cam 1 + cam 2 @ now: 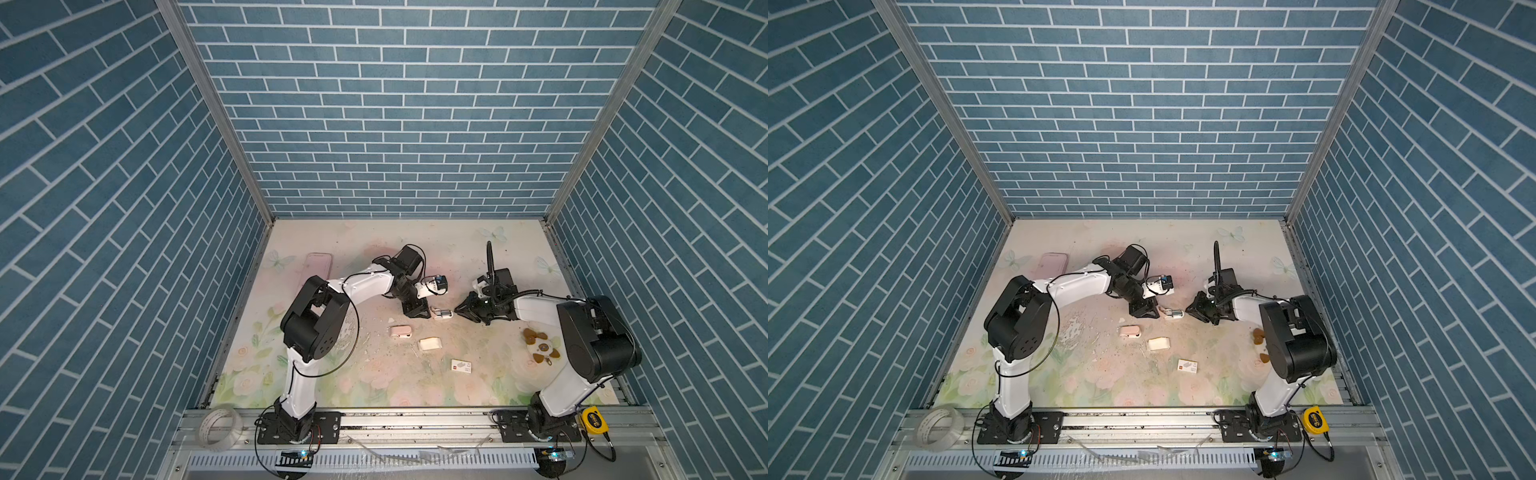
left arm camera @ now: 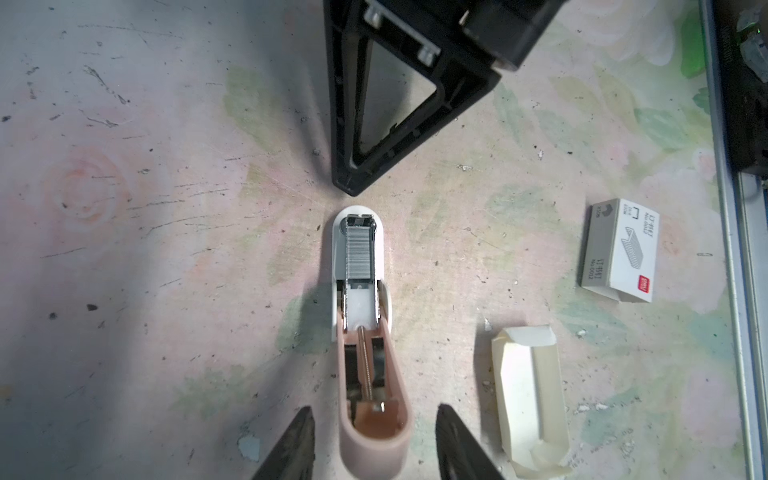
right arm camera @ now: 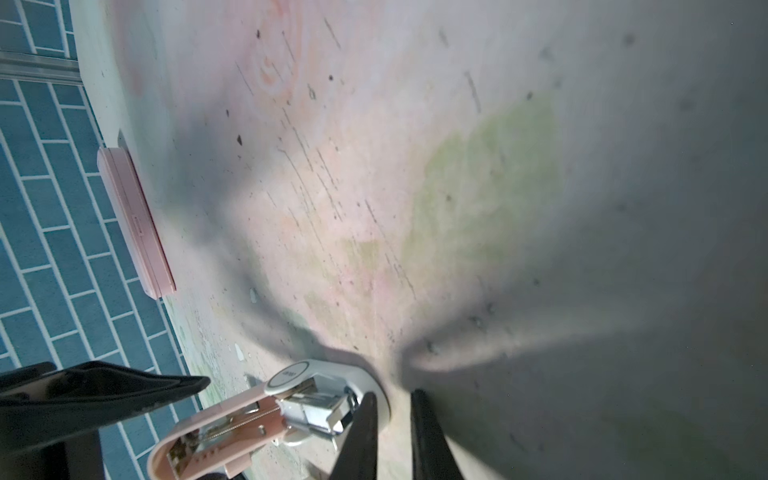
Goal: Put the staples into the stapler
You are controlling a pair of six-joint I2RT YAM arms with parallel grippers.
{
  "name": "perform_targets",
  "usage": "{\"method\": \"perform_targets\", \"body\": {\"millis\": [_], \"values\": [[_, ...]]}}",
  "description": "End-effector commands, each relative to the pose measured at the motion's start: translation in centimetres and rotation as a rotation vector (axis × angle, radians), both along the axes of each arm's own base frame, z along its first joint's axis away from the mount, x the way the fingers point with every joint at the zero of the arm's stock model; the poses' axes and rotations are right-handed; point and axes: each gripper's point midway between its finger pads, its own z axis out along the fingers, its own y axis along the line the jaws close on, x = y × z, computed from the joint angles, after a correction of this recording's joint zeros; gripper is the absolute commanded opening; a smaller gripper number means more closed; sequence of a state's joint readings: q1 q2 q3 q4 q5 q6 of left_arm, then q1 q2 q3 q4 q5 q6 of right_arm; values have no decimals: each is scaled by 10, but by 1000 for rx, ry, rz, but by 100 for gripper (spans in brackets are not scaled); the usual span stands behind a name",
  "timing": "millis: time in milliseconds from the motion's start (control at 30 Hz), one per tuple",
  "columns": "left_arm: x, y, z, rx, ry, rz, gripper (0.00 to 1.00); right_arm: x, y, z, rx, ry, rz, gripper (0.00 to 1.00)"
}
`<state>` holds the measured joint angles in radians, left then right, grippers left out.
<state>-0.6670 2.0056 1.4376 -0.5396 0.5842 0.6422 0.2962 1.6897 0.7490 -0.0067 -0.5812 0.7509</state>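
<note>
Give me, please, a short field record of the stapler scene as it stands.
stapler: open, pink lid swung back
staples: grey strip in the magazine
left pincer: open, straddling the pink lid without touching
right pincer: narrowly open, empty, at the stapler's front end
cream tray: beside the stapler, looks empty
card sleeve: lying flat, apart from the tray

Stapler [image 2: 376, 453]: pink lid, white base, resting near the middle of the tabletop. The lid is swung back and the magazine is exposed. Staples [image 2: 360, 253]: one grey strip seated at the magazine's front end. Cream cardboard tray [image 2: 530, 399]: lies just beside the stapler, not touching it.
</note>
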Motion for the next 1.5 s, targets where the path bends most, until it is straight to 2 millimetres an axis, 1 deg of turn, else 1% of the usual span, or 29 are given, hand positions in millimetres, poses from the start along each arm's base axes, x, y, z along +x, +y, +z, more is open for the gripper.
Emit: {"method": "perform_targets", "body": {"millis": [0, 33, 100, 233, 267, 500, 700, 767, 800, 867, 967, 1067, 1167, 1333, 1467], "values": [[-4, -5, -4, -9, 15, -15, 47, 2, 3, -1, 9, 0, 28, 17], [-4, -5, -4, -8, 15, -16, 47, 2, 3, -1, 10, 0, 29, 17], [-4, -6, -5, -6, 9, -18, 42, 2, 4, -2, 16, 4, 32, 17], [-5, -5, -5, -3, 5, -19, 40, 1, 5, -2, 18, 6, 35, 16], [-6, -4, -6, 0, 4, -21, 38, 2, 5, -1, 21, 5, 36, 16], [-10, -2, -4, -3, 0, -24, 34, -1, 8, -1, 36, 13, 49, 15], [-13, 2, -6, 7, 2, -29, 28, -2, 12, 0, 55, 15, 61, 15], [-13, 3, -6, 11, 0, -28, 29, -3, 13, 1, 57, 14, 68, 15], [-13, 3, -6, 11, 0, -28, 32, -3, 12, 0, 45, 13, 64, 15], [-13, 3, -5, 9, -3, -27, 43, -2, 6, 0, 11, -1, 51, 15], [-12, 2, -3, 1, -10, -20, 46, 2, 2, 3, -15, -9, 38, 15], [-11, 0, -1, -4, -11, -21, 46, 5, -1, 3, -29, -13, 23, 15], [-11, -1, 0, -11, -12, -22, 46, 8, 1, 3, -19, -12, 27, 14], [-11, -4, 0, -16, -13, -23, 42, 10, 5, 1, -5, -4, 40, 14], [-10, -6, 1, -22, -17, -22, 40, 6, 9, -3, 17, 23, 61, 13]]}}
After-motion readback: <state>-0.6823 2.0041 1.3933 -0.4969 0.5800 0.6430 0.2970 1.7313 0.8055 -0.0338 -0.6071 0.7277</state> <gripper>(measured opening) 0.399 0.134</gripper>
